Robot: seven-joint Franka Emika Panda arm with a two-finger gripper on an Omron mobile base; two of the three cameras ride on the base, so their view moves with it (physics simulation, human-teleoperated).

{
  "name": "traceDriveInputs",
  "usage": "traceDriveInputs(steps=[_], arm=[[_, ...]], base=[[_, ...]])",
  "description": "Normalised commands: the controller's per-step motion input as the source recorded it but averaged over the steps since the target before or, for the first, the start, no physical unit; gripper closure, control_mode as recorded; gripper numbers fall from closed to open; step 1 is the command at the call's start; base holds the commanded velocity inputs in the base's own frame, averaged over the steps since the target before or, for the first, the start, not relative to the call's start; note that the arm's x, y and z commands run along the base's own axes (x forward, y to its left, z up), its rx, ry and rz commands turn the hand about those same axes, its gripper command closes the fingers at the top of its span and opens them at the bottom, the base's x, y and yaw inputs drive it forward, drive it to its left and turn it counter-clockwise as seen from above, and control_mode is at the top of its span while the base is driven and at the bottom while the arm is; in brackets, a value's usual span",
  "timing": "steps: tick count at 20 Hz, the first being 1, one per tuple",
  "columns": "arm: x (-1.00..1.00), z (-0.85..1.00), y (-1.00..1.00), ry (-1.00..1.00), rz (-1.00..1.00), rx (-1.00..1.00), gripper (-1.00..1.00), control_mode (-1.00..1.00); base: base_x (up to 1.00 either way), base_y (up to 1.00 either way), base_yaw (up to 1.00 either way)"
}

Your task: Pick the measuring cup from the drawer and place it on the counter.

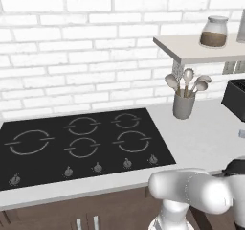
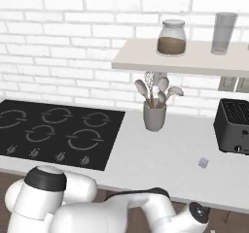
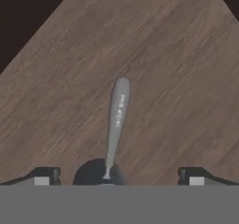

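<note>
The measuring cup (image 3: 115, 125), small, shiny grey metal with a long thin handle, lies on the brown wooden drawer floor (image 3: 177, 78). The end effector (image 3: 119, 175) hangs directly above with fingers spread wide, bowl between them, apparently lining up a grasp before lifting it to the pale grey-white table (image 2: 165, 154).

We see a pale table (image 2: 165, 154) carrying a black cooktop (image 1: 81, 143), a grey holder of spoons (image 2: 154, 115), a black toaster (image 2: 234, 126) and a small pale cube (image 2: 204, 163). A wall shelf (image 2: 185, 57) bears a jar (image 2: 172, 37) and a glass (image 2: 223, 33). The measuring cup (image 3: 115, 120) lies on a wood-grain floor (image 3: 177, 78), perhaps the drawer's.
</note>
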Motion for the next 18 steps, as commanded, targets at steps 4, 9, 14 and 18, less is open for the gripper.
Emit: traceDriveInputs(steps=[4, 9, 14, 18], arm=[[-0.07, -0.42, -0.21, 0.01, 0.01, -0.02, -1.00, -1.00], [0.00, -0.34, -0.10, 0.00, 0.00, -0.01, -1.00, -1.00], [0.00, -0.21, 0.00, 0.00, 0.01, 0.00, -1.00, -1.00], [0.00, -0.41, 0.00, 0.04, 0.02, -0.05, -1.00, -1.00]], base=[[0.00, 0.00, 0.00], [0.00, 0.00, 0.00], [0.00, 0.00, 0.00], [0.00, 0.00, 0.00]])
